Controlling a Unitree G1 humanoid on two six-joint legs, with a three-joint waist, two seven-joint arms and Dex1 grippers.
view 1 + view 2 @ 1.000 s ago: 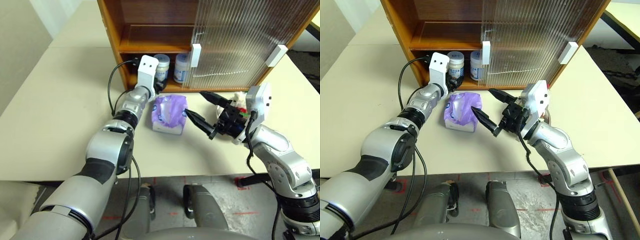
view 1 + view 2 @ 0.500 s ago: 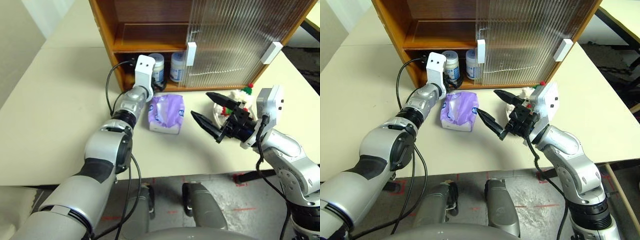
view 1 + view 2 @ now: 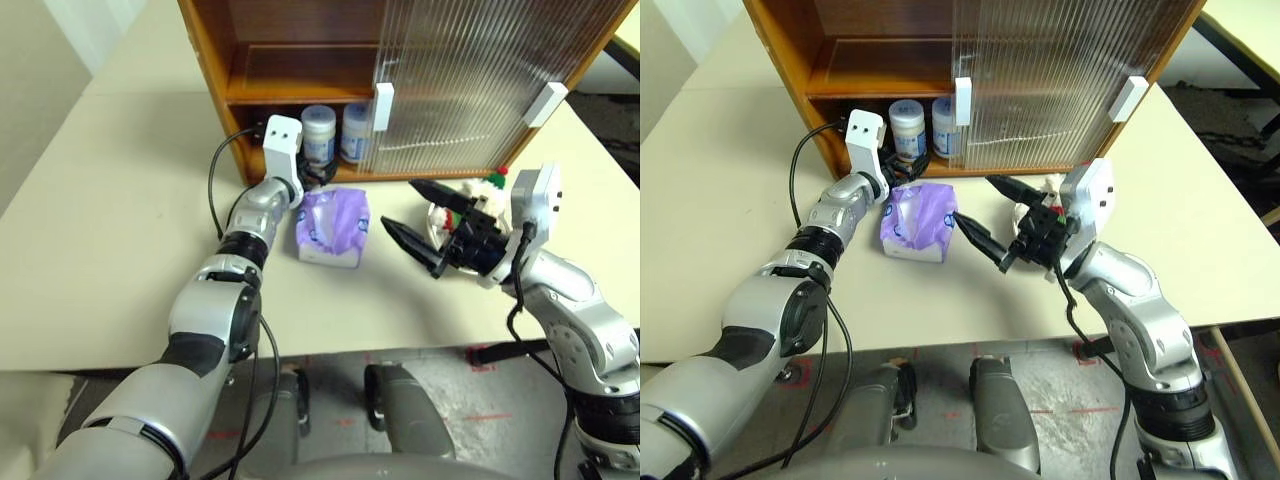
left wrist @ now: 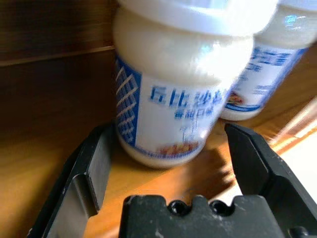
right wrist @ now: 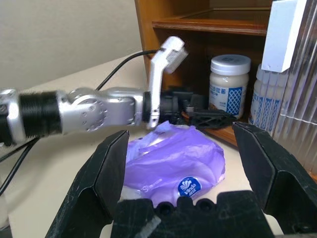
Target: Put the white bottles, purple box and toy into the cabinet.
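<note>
Two white bottles (image 3: 319,130) (image 3: 352,131) stand side by side on the bottom shelf of the cabinet (image 3: 213,78), in its open left half. My left gripper (image 3: 316,174) is open at the shelf's front edge, its fingers on either side of the left bottle (image 4: 168,104) without touching it. The purple box (image 3: 333,227) lies on the table just in front of the cabinet. Open and empty, my right gripper (image 3: 399,206) points at the box (image 5: 173,158) from its right. The toy (image 3: 490,184) sits behind that gripper, mostly hidden.
The cabinet's right half is covered by a ribbed translucent door with white handles (image 3: 384,105) (image 3: 549,103). An inner shelf (image 3: 300,92) runs above the bottles. The cream table (image 3: 120,220) has free room to the left; its front edge is near.
My left gripper's jaws have widened off the left bottle, which now stands free on the shelf. The camera has shifted slightly. The right gripper stays open beside the purple box.
</note>
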